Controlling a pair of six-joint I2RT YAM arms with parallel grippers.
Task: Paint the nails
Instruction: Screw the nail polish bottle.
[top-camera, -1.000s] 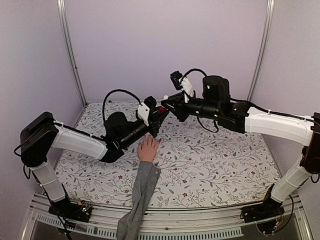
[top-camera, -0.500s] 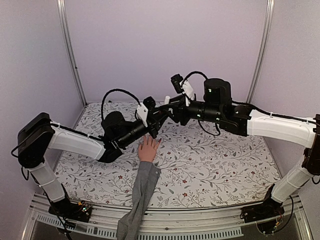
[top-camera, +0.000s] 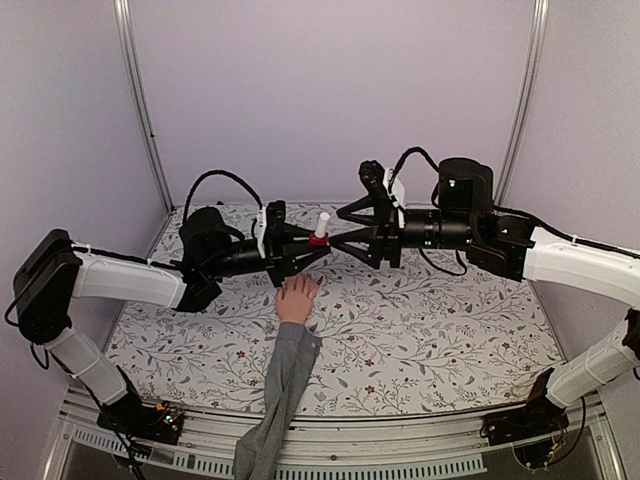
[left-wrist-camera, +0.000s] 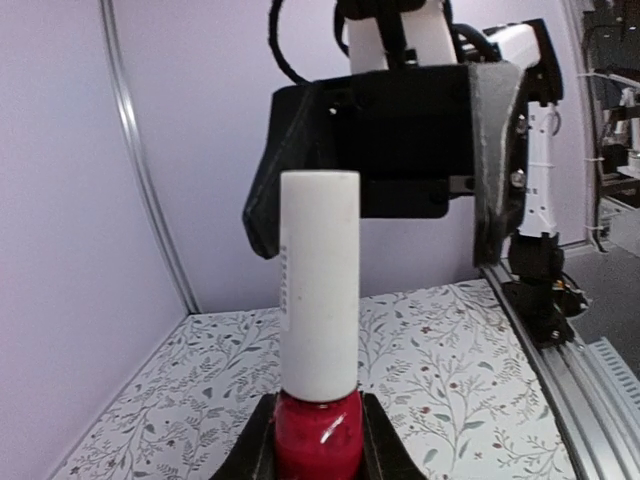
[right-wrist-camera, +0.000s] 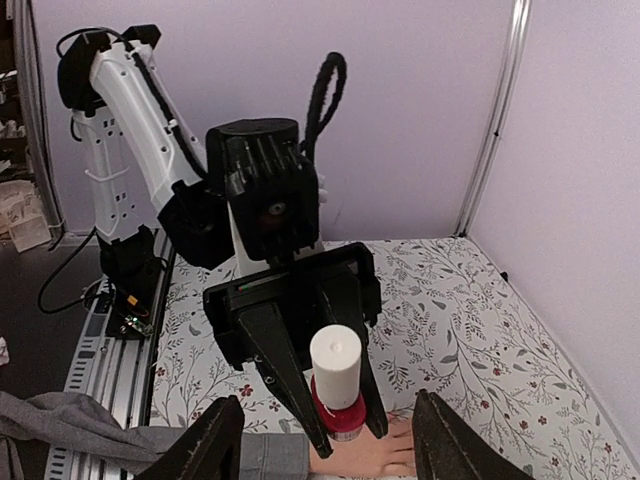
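Observation:
The peach mannequin hand lies flat on the table, its grey sleeve running toward the near edge. The nail on the rightmost digit is painted red; the other nails are too small to make out. Above the fingers, my left gripper is shut on a red polish bottle with its tall white cap on and upright. My right gripper faces it, open, both fingertips just short of the cap without touching it. In the right wrist view the hand shows just under the bottle.
A floral cloth covers the table. Lilac walls with metal corner posts close it in on three sides. A metal rail runs along the near edge.
My right gripper has gone from shut at the cap to open and drawn back a little to the right. The left arm has levelled out, bringing the bottle upright.

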